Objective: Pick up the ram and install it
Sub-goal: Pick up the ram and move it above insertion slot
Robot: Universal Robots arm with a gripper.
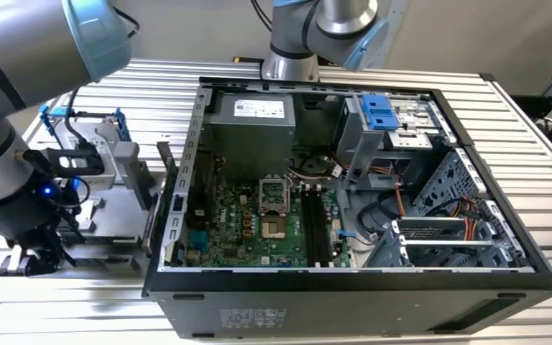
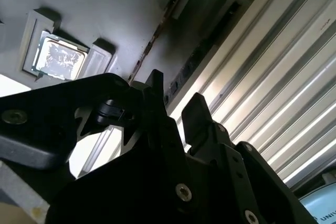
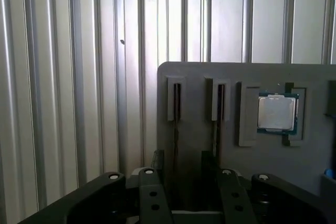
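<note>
Ribbed aluminium counter [image 3: 63,77], pale, with an open computer case [image 1: 353,287] standing on it. Grey fixture plate [image 3: 199,72] lies flat on the counter beside the case.

Hand [image 3: 182,157]: released. In both wrist views the two black fingers [image 2: 155,95] stand apart with a clear gap, nothing between them.

Ram [image 3: 176,124]: not yet picked. It sits edge-up in a narrow slot of the fixture plate, seen as a thin dark line. A second slot [image 3: 218,124] with a like stick runs parallel just beside it. Processor chip [image 3: 277,113] is seated in a pocket further along the plate.

Key relation: ram lies directly ahead of the hand. Its long axis runs straight away from the hand and roughly in line with the finger gap. Judged: the hand is lined up on this slot, not the neighbouring one, though the margin is slim.
</note>
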